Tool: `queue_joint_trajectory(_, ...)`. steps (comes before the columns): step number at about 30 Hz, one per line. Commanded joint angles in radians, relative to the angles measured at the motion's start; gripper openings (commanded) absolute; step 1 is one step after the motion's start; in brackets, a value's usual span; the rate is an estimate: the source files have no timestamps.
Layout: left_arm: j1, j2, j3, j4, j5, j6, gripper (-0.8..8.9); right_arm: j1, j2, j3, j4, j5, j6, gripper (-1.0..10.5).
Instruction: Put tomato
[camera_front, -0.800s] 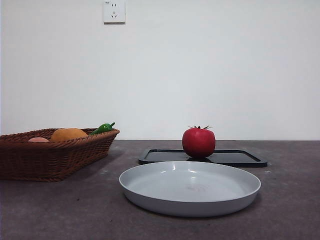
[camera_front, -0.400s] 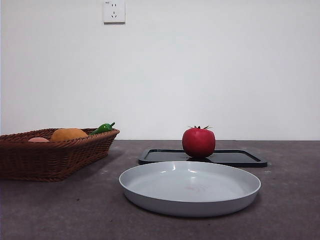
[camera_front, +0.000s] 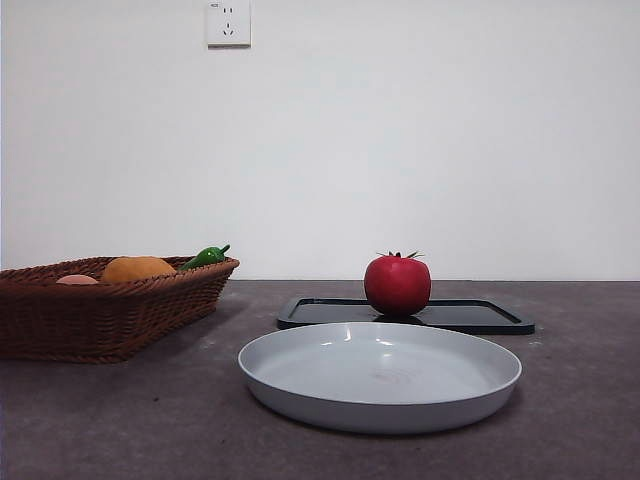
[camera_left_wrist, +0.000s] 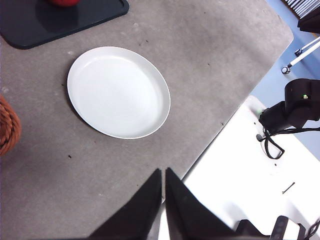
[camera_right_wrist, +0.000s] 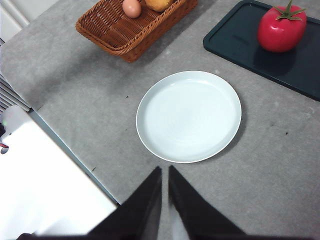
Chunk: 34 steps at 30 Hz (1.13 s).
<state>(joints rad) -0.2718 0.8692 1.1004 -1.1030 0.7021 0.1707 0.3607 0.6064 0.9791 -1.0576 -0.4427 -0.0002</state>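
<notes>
Front view, basket (camera_front: 100, 315): at the far left we see a brown wicker basket holding an orange fruit (camera_front: 138, 268) and a green pepper (camera_front: 206, 256)
Plate (camera_front: 380, 375): pale and bare, nearest the camera, in front of the tray
Tomato (camera_front: 397, 284): we find it upright near the middle of the black tray (camera_front: 480, 316)
Left gripper (camera_left_wrist: 163, 176): high above the table edge, jaws pressed together
Right gripper (camera_right_wrist: 165, 174): likewise raised, jaws pressed together, holding nothing
</notes>
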Motion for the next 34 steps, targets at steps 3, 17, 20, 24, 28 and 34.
queue_joint_trajectory(3,-0.004,0.006,0.018,0.01,0.002,0.012,0.09,0.005,0.006,0.008,0.01,-0.003,-0.011,0.1)
queue_joint_trajectory(17,0.002,-0.058,0.017,0.088,-0.011,0.032,0.09,0.005,0.006,0.008,0.01,-0.003,-0.011,0.1)
queue_joint_trajectory(20,0.042,-0.111,0.013,0.239,-0.082,0.04,0.09,0.005,0.006,0.008,0.01,-0.003,-0.011,0.1)
queue_joint_trajectory(24,0.123,-0.195,-0.011,0.484,-0.191,0.039,0.09,0.005,0.006,0.008,0.01,-0.003,-0.011,0.1)
queue_joint_trajectory(28,0.201,-0.286,-0.084,0.651,-0.314,0.058,0.09,0.005,0.006,0.008,0.01,-0.003,-0.011,0.1)
queue_joint_trajectory(34,0.256,-0.428,-0.325,0.916,-0.495,0.064,0.09,0.005,0.006,0.008,0.01,-0.003,-0.011,0.1)
